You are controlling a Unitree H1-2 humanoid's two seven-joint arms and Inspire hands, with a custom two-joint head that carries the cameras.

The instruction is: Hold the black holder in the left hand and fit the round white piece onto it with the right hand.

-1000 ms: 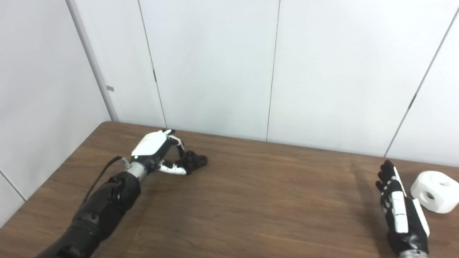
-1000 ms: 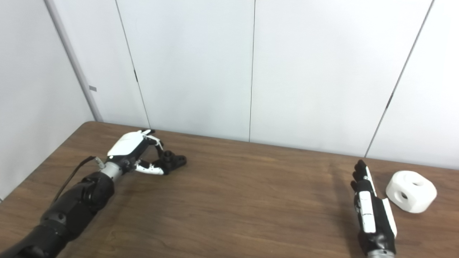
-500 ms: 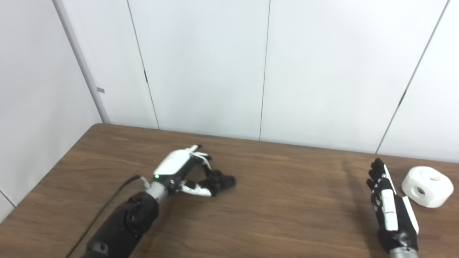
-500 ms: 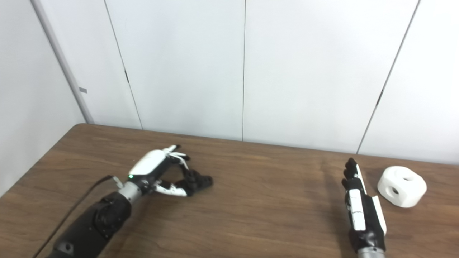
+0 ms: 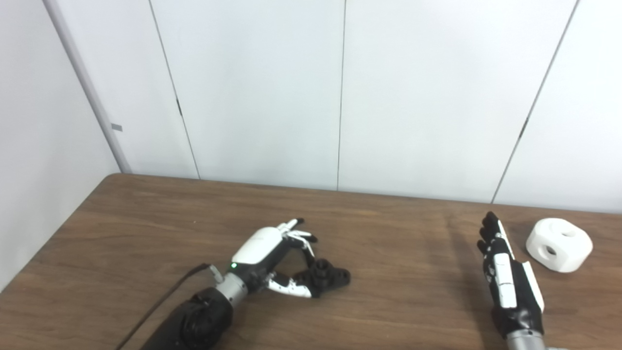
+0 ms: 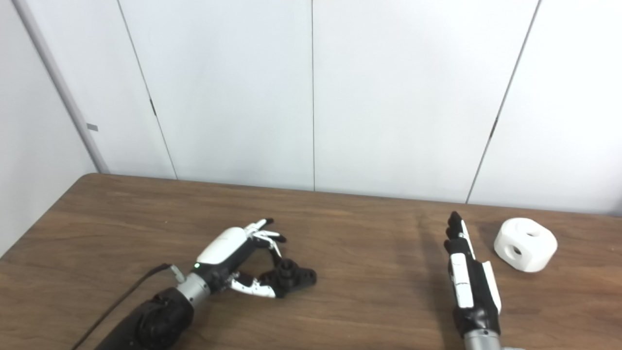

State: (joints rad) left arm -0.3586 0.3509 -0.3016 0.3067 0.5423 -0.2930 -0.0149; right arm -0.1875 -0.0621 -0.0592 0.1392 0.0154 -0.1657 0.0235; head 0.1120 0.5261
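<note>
The black holder (image 5: 328, 278), a small dark part with a round knob on top, sits low over the brown table (image 5: 388, 311) left of centre. My left hand (image 5: 265, 248) is shut on its left end, thumb below and fingers above. The round white piece (image 5: 559, 243), a chunky puck with holes in its side and top, lies on the table at the far right. My right hand (image 5: 508, 282) is open just left of it, fingers straight and pointing away from me. A gap separates that hand from the white piece.
White wall panels (image 5: 272, 97) rise right behind the table's far edge. The table's left corner (image 5: 114, 177) is in view. A black cable (image 5: 160, 304) trails from my left wrist over the wood.
The camera has panned, shifting the whole picture left. My left hand has carried the black holder rightward and nearer to me. The right hand and white piece stay as they were.
</note>
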